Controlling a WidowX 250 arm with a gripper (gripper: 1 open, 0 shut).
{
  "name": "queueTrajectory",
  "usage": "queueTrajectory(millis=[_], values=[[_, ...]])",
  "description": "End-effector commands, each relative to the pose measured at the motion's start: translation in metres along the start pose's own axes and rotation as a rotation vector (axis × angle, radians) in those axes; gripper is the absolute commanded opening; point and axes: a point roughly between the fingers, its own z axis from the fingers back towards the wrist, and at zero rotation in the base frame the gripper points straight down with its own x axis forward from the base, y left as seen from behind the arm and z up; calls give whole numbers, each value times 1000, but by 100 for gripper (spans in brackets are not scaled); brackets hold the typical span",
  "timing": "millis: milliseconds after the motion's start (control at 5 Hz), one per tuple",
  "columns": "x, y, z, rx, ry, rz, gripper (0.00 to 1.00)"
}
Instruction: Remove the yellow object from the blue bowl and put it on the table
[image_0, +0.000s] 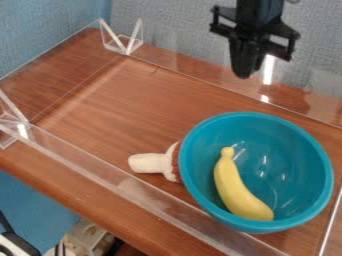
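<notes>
The yellow object, a small curved toy banana (239, 187), lies inside the blue bowl (301, 175) at the lower right of the table (120, 110). My black gripper (247, 70) hangs pointing down at the top, above the tabletop beyond the bowl's far rim. Its fingers are shut with nothing between them. It is well clear of the banana and the bowl.
A cream mushroom-shaped toy (154, 163) lies on the wood just left of the bowl. Low clear acrylic walls (80, 160) edge the table, with clear brackets at the far corner (123, 38) and at the left edge (14, 125).
</notes>
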Motion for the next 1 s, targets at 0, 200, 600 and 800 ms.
queueTrajectory(millis=[0, 200, 600, 800], values=[[8, 21, 28, 4, -57, -47, 0], [6, 42, 30, -4, -53, -75, 0], [-10, 18, 23, -32, -33, -107, 0], [-19, -5, 20, -39, -28, -100, 0]])
